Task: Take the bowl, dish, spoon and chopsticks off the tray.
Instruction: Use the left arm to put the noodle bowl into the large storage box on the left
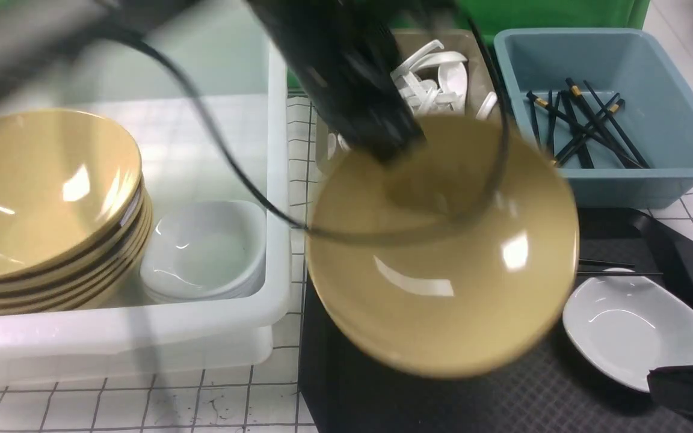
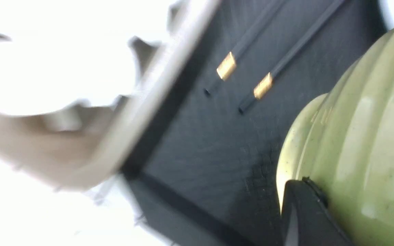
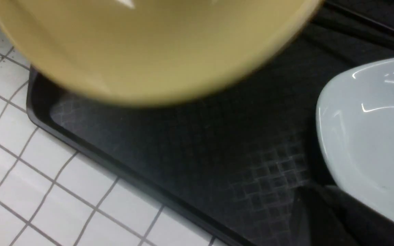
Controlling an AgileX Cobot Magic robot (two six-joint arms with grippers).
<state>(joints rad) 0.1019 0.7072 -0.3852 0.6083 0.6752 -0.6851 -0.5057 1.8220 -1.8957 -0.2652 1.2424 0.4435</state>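
My left gripper (image 1: 396, 150) is shut on the far rim of the mustard-yellow bowl (image 1: 443, 252) and holds it tilted above the black tray (image 1: 443, 409). In the left wrist view a black finger (image 2: 306, 212) presses on the bowl's outer wall (image 2: 354, 136). The black chopsticks (image 1: 614, 269) lie on the tray behind the white dish (image 1: 635, 328), and their gold bands show in the left wrist view (image 2: 245, 73). My right gripper (image 1: 689, 391) is well above the tray, by the dish's near edge (image 3: 371, 136). Its jaws are shut. No spoon shows on the tray.
A white tub (image 1: 262, 313) at the left holds a stack of yellow bowls (image 1: 40, 204) and white dishes (image 1: 205, 249). Behind the tray stand an olive bin of white spoons (image 1: 437, 72) and a blue bin of chopsticks (image 1: 599, 114). White tiles surround the tray.
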